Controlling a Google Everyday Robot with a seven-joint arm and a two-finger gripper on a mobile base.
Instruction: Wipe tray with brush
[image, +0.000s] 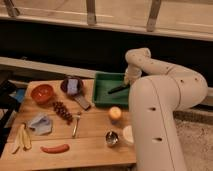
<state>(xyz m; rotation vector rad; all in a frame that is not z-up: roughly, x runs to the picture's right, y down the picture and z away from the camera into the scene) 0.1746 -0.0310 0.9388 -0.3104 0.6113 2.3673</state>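
The green tray (101, 93) stands at the back right of the wooden table. My gripper (128, 82) hangs over the tray, right of its middle, at the end of the white arm (165, 100) that fills the right side of the view. It is shut on the brush (118, 89), whose slim black handle slants down and left from the gripper into the tray. The brush's lower end rests near the tray floor; its bristle head does not show clearly.
On the wooden table (90, 135): a red bowl (42, 93), a dark bowl (71, 85), a grey flat-bladed utensil (83, 103), grapes (62, 110), a fork (76, 125), a cloth (40, 123), a banana (21, 139), a red sausage (55, 148), an orange (115, 113), a metal cup (111, 138).
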